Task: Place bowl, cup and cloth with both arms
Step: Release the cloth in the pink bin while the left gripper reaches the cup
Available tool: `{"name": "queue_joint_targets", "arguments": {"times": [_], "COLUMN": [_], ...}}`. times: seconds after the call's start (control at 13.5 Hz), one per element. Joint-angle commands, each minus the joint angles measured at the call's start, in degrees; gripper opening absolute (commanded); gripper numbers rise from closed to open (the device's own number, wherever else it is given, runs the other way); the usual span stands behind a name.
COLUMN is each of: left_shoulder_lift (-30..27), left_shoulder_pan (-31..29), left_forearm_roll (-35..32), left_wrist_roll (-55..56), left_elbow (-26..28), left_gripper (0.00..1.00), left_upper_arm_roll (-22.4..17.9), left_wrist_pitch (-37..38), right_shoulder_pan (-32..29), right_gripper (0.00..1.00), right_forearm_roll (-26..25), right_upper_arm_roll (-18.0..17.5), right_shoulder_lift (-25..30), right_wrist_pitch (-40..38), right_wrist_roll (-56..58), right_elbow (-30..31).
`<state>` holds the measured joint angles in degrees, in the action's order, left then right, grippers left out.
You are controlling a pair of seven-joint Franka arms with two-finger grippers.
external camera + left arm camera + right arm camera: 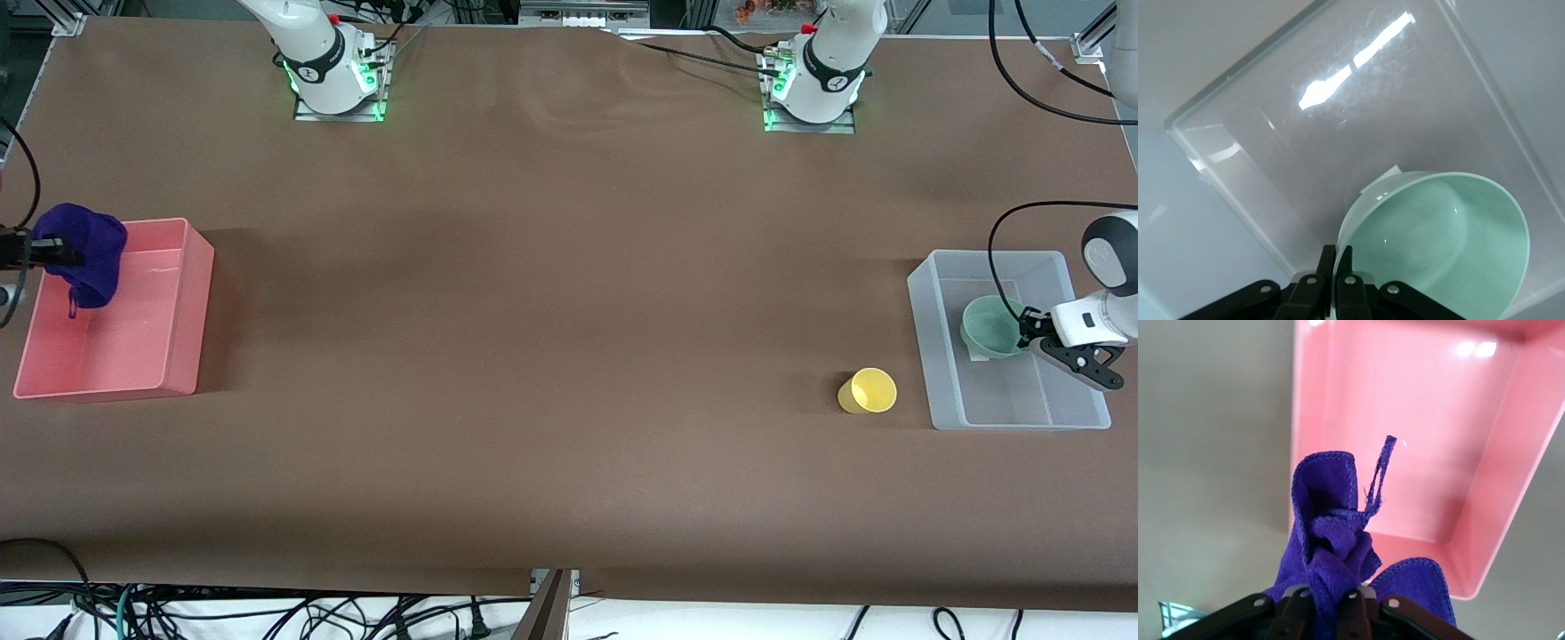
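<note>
A broad brown table (569, 356) fills the scene, its covering faintly rippled near the far edge. Tangled cables (267, 613) lie on the pale floor along its near edge. Aluminium framing (76, 18) shows at the far corners.

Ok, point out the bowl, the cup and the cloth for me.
bowl (1445, 233): left wrist view, on its inner wall.
cup (872, 389): front view, on its open mouth.
cloth (1328, 493): right wrist view, on the upper fold.

The purple-blue fabric cloth (84, 252) hangs over the pink plastic bin (182, 356), the mint-green round bowl (993, 326) over the clear plastic bin (942, 373), with the yellow plastic cup (868, 391) on the surface (551, 338) beside that bin.
</note>
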<state>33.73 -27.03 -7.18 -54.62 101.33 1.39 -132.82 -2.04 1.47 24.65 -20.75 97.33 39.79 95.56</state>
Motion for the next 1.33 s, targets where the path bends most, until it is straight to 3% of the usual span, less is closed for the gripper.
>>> {"name": "queue_joint_targets", "arguments": {"times": [0.0, 0.22, 0.44, 0.89, 0.96, 1.03, 1.11, 1.26], "left_shoulder_lift": [-0.51, -5.06, -5.79, -2.98, -1.84, 0.0, 1.67, 3.26], "left_shoulder_pan": [-0.13, 0.48, 1.71, 13.03, 14.62, 14.72, 14.55, 15.07], "left_forearm_roll": [2.6, 2.87, 2.7, 2.78, 2.09, 1.99, 2.08, 2.08], "left_wrist_roll": [-1.37, -0.93, 4.92, 29.01, 31.21, 31.24, 31.06, 31.15], "left_elbow": [-1.66, -3.41, -12.71, -14.41, -13.97, -13.79, -14.14, -14.14], "left_gripper": [1.0, 1.0, 1.0, 1.0, 0.96, 0.91, 0.88, 0.83], "left_upper_arm_roll": [0.54, 2.47, 7.21, 7.49, 7.4, 7.31, 7.4, 7.4], "left_wrist_pitch": [1.06, 8.42, 23.35, 22.36, 18.68, 15.95, 14.53, 11.19], "right_shoulder_pan": [-1.73, -2.44, -2.44, -2.26, -2.18, -1.83, -1.82, -1.82], "right_gripper": [0.0, 0.0, 0.0, 0.0, 0.14, 0.83, 1.0, 1.0], "right_forearm_roll": [0.38, 0.47, 0.55, 4.07, 4.07, 4.07, 4.16, 4.07], "right_upper_arm_roll": [0.22, 0.22, 0.22, 0.22, -0.13, -0.22, -0.22, -0.22], "right_shoulder_lift": [-3.41, -6.22, -8.07, -13.87, -14.14, -14.05, -13.53, -11.43], "right_wrist_pitch": [2.33, 11.37, 15.6, 21.06, 21.06, 20.89, 20.28, 17.48], "right_wrist_roll": [2.57, 4.34, 4.34, 4.6, 4.51, 4.51, 4.51, 4.34], "right_elbow": [2.08, 6.2, 8.59, 8.59, 8.33, 7.8, 6.84, 3.77]}}
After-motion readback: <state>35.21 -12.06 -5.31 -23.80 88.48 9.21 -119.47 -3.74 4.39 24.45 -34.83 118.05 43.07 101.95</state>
